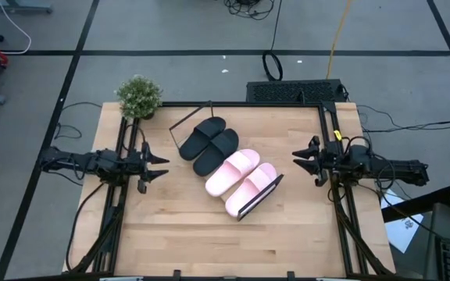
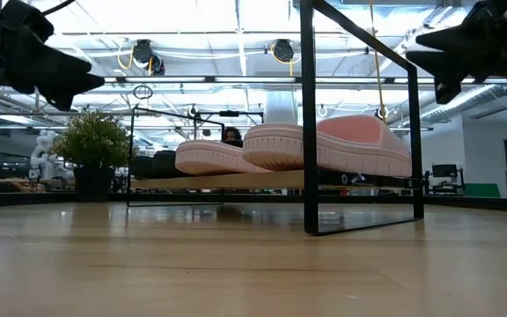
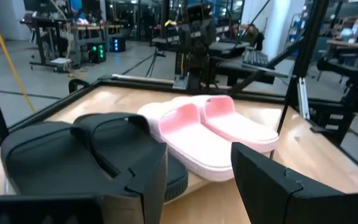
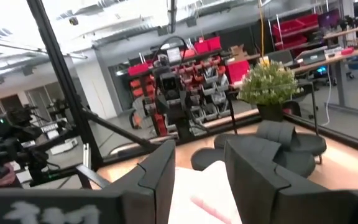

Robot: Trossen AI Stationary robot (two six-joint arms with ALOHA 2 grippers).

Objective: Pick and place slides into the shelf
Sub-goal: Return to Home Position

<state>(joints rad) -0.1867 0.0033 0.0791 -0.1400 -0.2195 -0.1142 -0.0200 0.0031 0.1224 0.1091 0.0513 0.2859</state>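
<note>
High view: all four slides sit in a row on the shelf (image 1: 262, 195), which lies slantwise at the middle of the tabletop (image 1: 178, 234). The black pair (image 1: 209, 144) takes the end nearer the potted plant (image 1: 139, 96), and the pink pair (image 1: 242, 181) takes the other. The left claw (image 1: 161, 165) hangs over the tabletop's left edge and the right claw (image 1: 299, 160) over its right edge. Both are well apart from the shelf, open and holding nothing.

Low view: the pink pair rests soles-down on the raised board between thin black wire frames, with the black pair a dark shape beyond it. Both claws hang at the upper corners, higher than the slides.

Left wrist view: past this arm's parted, empty fingers (image 3: 129, 186), the black pair lies nearest with the pink pair just beside it.

Right wrist view: past this arm's parted, empty fingers (image 4: 260, 180), a pink slide shows close by, with the black pair and the plant farther off.

With every slide on the shelf, the placing looks finished, and the step in hand appears to be the arms' retreat to rest. The next move calls for no grasp. Each arm need only draw back and fold away, keeping its claw clear of the wire frames so the loaded shelf is not nudged.
</note>
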